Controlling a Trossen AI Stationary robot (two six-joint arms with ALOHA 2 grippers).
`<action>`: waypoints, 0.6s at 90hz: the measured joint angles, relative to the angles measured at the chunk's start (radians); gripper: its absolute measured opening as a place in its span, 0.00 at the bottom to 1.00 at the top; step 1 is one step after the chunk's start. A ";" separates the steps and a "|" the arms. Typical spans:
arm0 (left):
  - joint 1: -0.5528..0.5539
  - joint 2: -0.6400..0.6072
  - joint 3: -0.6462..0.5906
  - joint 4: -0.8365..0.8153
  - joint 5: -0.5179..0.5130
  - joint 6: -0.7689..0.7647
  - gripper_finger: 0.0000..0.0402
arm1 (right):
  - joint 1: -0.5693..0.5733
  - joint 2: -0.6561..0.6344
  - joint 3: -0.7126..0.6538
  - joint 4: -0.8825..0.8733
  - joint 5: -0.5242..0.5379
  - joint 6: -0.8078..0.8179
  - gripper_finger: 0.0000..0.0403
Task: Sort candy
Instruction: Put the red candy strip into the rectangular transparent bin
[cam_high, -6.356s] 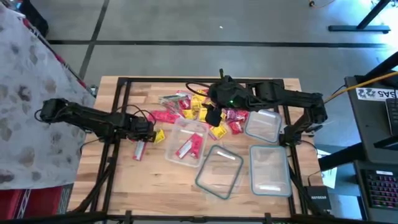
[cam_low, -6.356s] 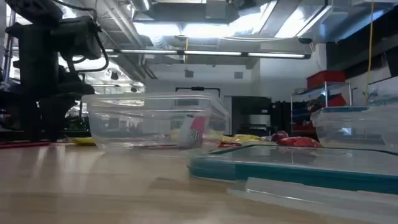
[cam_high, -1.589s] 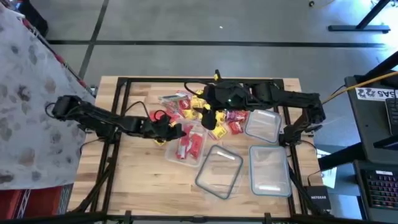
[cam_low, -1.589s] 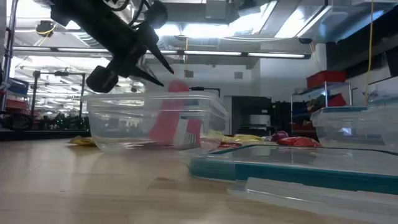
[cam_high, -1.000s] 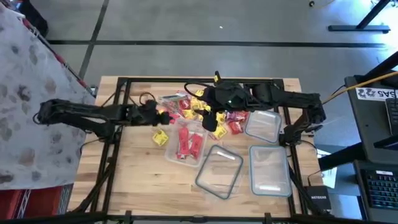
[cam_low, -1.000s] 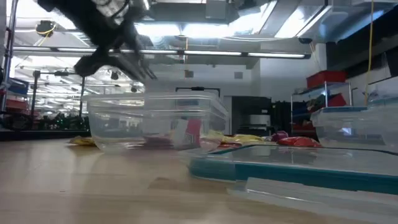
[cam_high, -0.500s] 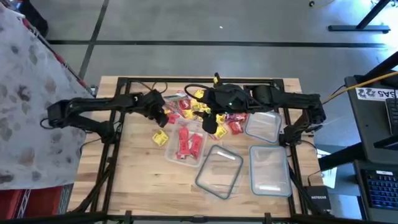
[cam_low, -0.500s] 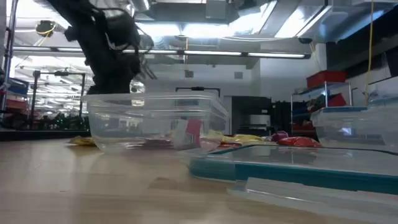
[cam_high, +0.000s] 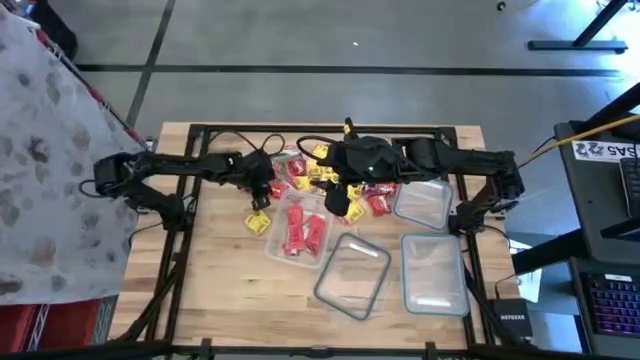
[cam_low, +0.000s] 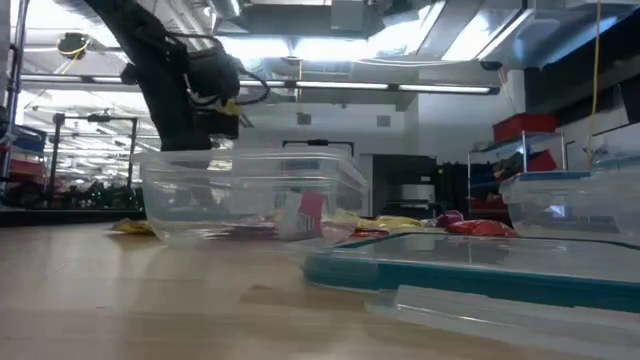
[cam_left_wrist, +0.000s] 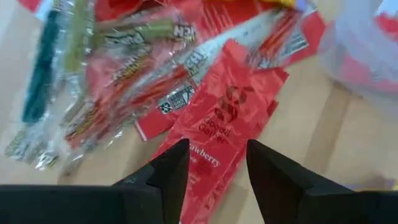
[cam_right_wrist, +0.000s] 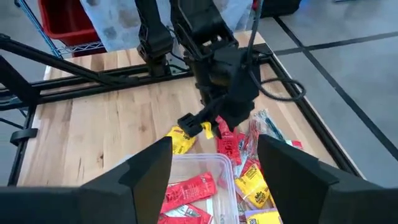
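Note:
The candy pile (cam_high: 318, 178), red, yellow and clear-wrapped pieces, lies at the table's far middle. More red candy (cam_high: 302, 230) lies in a clear container (cam_high: 277, 245). One yellow candy (cam_high: 258, 222) lies alone on the wood. My left gripper (cam_high: 266, 184) points down over the pile's left part, open. Its fingers stand on either side of a red strawberry wrapper (cam_left_wrist: 225, 118); whether they touch it I cannot tell. My right gripper (cam_high: 340, 198) hangs open over the pile's near edge, by the container's far right corner, with nothing between its fingers.
Three more clear containers stand to the right: one by the pile (cam_high: 424, 200), two near the front (cam_high: 353, 275) (cam_high: 434, 272). Black frame rails (cam_high: 190, 200) run along the table's sides. Bare wood lies at the near left.
My left gripper has gone from beside the container's left side toward the far edge and the pile. It has tipped to point down and hangs just above the container's top edge in the low view. My right gripper has moved a little toward the near side.

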 joint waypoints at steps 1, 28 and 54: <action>0.000 0.008 0.000 0.001 0.000 -0.002 0.38 | 0.000 0.000 0.000 0.000 0.000 0.000 0.56; -0.008 0.164 0.010 0.032 0.060 -0.177 0.40 | 0.007 0.000 0.000 -0.001 0.000 0.011 0.56; -0.060 0.104 0.000 -0.010 0.156 -0.343 0.06 | 0.011 0.000 0.000 0.001 0.010 0.012 0.56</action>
